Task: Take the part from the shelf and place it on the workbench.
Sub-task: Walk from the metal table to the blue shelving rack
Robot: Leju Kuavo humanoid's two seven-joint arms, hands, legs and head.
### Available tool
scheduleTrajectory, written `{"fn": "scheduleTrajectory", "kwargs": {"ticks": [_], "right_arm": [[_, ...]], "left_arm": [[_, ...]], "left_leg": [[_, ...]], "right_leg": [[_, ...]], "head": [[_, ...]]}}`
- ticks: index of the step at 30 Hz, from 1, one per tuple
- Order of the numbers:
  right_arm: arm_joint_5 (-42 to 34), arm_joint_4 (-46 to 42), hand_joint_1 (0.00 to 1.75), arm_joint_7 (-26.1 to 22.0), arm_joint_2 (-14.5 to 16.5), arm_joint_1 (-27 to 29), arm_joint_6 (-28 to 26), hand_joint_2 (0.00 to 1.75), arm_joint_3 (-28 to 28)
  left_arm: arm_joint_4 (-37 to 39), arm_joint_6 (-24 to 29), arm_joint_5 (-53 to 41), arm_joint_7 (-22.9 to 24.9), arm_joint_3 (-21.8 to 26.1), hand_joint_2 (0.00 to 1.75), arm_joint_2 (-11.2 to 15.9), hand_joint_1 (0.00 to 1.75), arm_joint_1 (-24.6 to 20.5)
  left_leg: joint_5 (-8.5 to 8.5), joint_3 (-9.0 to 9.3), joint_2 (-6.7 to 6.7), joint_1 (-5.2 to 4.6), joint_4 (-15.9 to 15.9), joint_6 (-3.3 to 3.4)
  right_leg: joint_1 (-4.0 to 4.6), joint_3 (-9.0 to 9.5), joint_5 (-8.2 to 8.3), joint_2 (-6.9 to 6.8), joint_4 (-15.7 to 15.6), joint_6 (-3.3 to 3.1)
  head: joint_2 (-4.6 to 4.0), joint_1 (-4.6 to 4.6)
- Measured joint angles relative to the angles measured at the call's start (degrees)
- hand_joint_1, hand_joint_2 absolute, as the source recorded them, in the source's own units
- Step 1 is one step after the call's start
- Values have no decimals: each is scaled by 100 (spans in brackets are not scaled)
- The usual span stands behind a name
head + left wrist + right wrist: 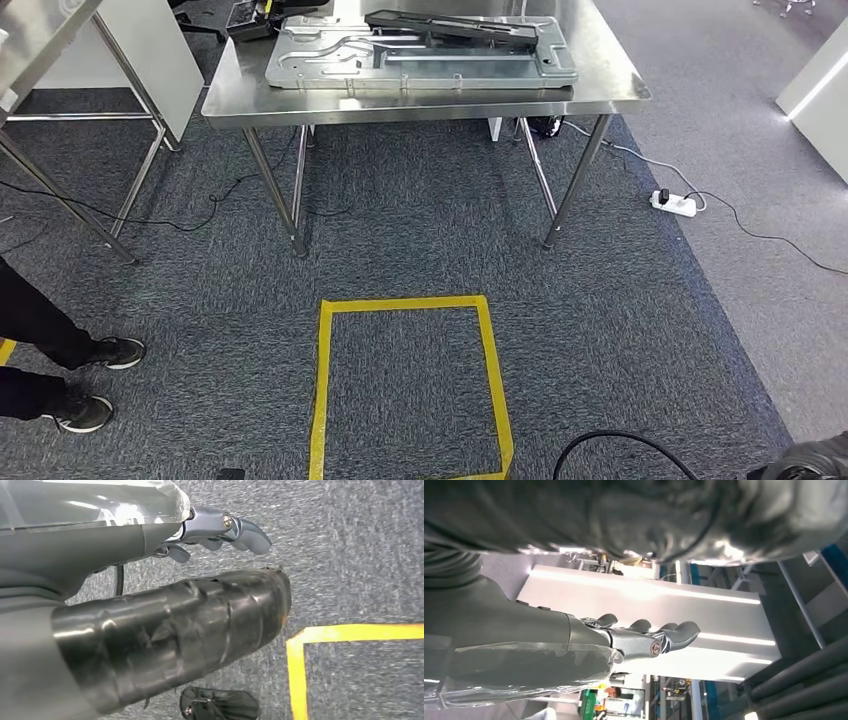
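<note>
Left hand (220, 530), right hand (644, 637) hold nothing, fingers loosely extended; part (420, 52) rests on metal plate on workbench (430, 102).

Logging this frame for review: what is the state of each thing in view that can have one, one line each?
left hand: empty, fingers loosely curled, hanging over the carpet.
right hand: empty, fingers extended.
metal plate: lying flat on the steel table.
black part: resting on top of the plate.
power strip: on the floor, cable plugged in.
</note>
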Motion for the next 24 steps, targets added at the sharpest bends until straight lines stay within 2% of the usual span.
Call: {"fn": "scheduleTrajectory", "kwargs": {"ticks": [1,2,3,4,6,7,8,9,10,11,12,13,14,15,16,17,18,19,21,22,23,24], "right_arm": [[5,2,0,0,0,-1,-1,0,0],[12,2,0,1,0,1,-1,0,0],[22,2,0,1,0,5,-1,0,0],[31,3,0,1,0,10,-1,0,0],[50,4,0,0,-1,17,0,0,0],[56,4,0,0,-1,17,1,0,0],[61,5,0,0,-1,18,1,0,0],[63,7,0,0,-1,19,2,0,0],[64,9,0,0,-1,23,2,0,0],[64,10,0,1,-1,26,2,0,0],[63,11,0,1,-1,30,2,0,0],[63,11,0,1,-1,32,2,0,0],[63,11,0,1,-1,36,1,0,0],[63,11,0,0,-1,39,0,0,0],[63,11,0,0,-2,41,0,0,0],[63,10,0,0,-2,42,0,0,0],[62,10,0,0,-2,43,0,0,0],[62,10,0,0,-2,43,0,0,0],[61,10,0,0,-2,44,0,0,0],[61,9,0,0,-3,48,0,0,0],[61,9,0,0,-3,51,0,0,0],[60,9,0,0,-3,56,0,0,0]], "left_arm": [[0,-1,-1,1,1,0,-4,0,-1],[0,-1,-1,1,1,0,-7,0,-1],[0,-1,-1,1,1,0,-10,0,-1],[0,-2,-1,1,2,0,-11,0,0],[0,-2,0,1,4,0,-11,0,4],[0,-2,1,1,4,0,-11,0,8],[0,-3,1,1,5,0,-10,0,10],[0,-3,2,1,5,0,-10,0,11],[0,-3,2,1,5,0,-10,0,11],[0,-4,1,0,5,0,-10,0,11],[0,-5,1,-3,5,0,-10,0,13],[0,-5,-2,-6,5,0,-11,0,16],[0,-5,-4,-10,5,0,-11,0,17],[0,-4,-7,-14,5,0,-12,0,18],[0,-4,-9,-17,5,0,-11,0,14],[0,-3,-9,-21,5,0,-11,0,9],[0,-3,-9,-25,5,0,-10,0,4],[0,-2,-10,-28,5,0,-10,0,0],[0,-1,-9,-33,6,0,-11,0,6],[0,-1,-9,-34,7,0,-13,0,10],[0,0,-9,-34,8,0,-15,0,13],[0,1,-9,-35,9,0,-16,0,15]], "left_leg": [[14,-71,-4,-6,67,-21],[29,-126,-7,-14,124,-49],[47,-166,-10,-21,167,-81],[75,-191,-12,-24,183,-118],[110,-223,-27,-19,202,-193],[20,-269,-45,-17,279,-226],[-165,-340,-62,-13,453,-254],[-430,-436,-79,0,733,-277],[-706,-541,-82,8,1091,-298],[-887,-619,-82,21,1435,-316],[-940,-642,-82,34,1678,-329],[-856,-579,-82,43,1739,-336],[-696,-426,-81,50,1606,-334],[-526,-175,-82,55,1276,-321],[-432,136,-85,51,824,-293],[-415,412,-87,40,394,-262],[-437,604,-89,26,63,-234],[-478,693,-90,10,-116,-213],[-447,674,-79,10,-193,-161],[-408,663,-68,19,-218,-119],[-366,644,-54,30,-244,-72],[-329,616,-38,38,-256,-35]], "right_leg": [[2,278,40,0,-415,-16],[11,476,37,1,-731,-42],[23,583,-2,4,-932,-73],[43,586,-18,8,-985,-110],[28,509,53,4,-1005,-206],[15,461,108,-2,-1024,-264],[-1,405,169,-11,-1044,-313],[-3,343,223,-20,-1052,-347],[1,272,272,-19,-1054,-366],[5,206,316,-20,-1050,-369],[7,141,358,-20,-1045,-364],[8,80,399,-20,-1037,-353],[7,29,435,-20,-1027,-339],[6,-7,468,-19,-1016,-322],[9,-32,496,-20,-1005,-300],[13,-47,524,-19,-993,-271],[17,-55,555,-19,-985,-237],[17,-65,587,-22,-983,-200],[9,-74,633,-20,-982,-124],[2,-100,588,-14,-930,-94],[-1,-167,462,-5,-776,-70],[-7,-284,262,3,-495,-53]], "head": [[0,-1],[0,-1],[0,-2],[-1,-3],[-1,0],[-1,-2],[-1,-3],[-2,-4],[-1,-9],[-1,-7],[-1,-8],[-1,-8],[-1,-8],[-1,-9],[0,-8],[1,-8],[0,-7],[0,-7],[-1,-6],[0,-5],[-1,-3],[-1,-2]]}}
